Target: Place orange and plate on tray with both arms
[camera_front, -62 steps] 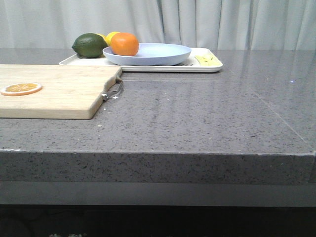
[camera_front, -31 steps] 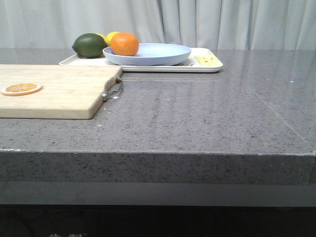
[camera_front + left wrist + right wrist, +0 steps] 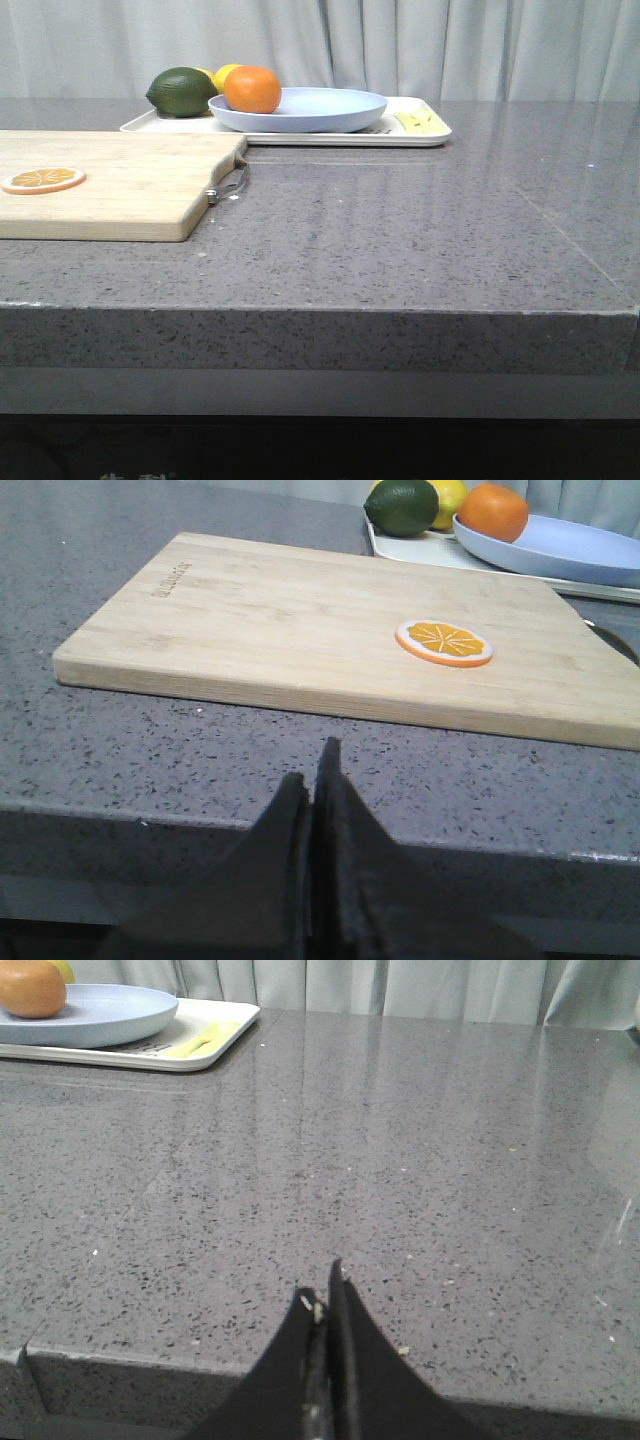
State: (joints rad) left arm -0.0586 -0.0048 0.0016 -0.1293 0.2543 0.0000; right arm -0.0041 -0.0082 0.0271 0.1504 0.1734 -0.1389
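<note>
Nothing has shifted over the last second: the orange (image 3: 252, 89) sits on the plate (image 3: 310, 108) on the far tray (image 3: 425, 136), both the left gripper (image 3: 312, 780) and the right gripper (image 3: 328, 1295) are pinched closed, empty, at the near edge, so the task looks finished.

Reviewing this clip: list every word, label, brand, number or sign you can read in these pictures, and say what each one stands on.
Cutting board: a short mark is burned into the wood near one corner, too small and blurred to read.
Bottom edge of the front view, below the table: faint pale characters, cut off and unreadable.
Orange, plate, tray, orange slice: no text visible.
</note>
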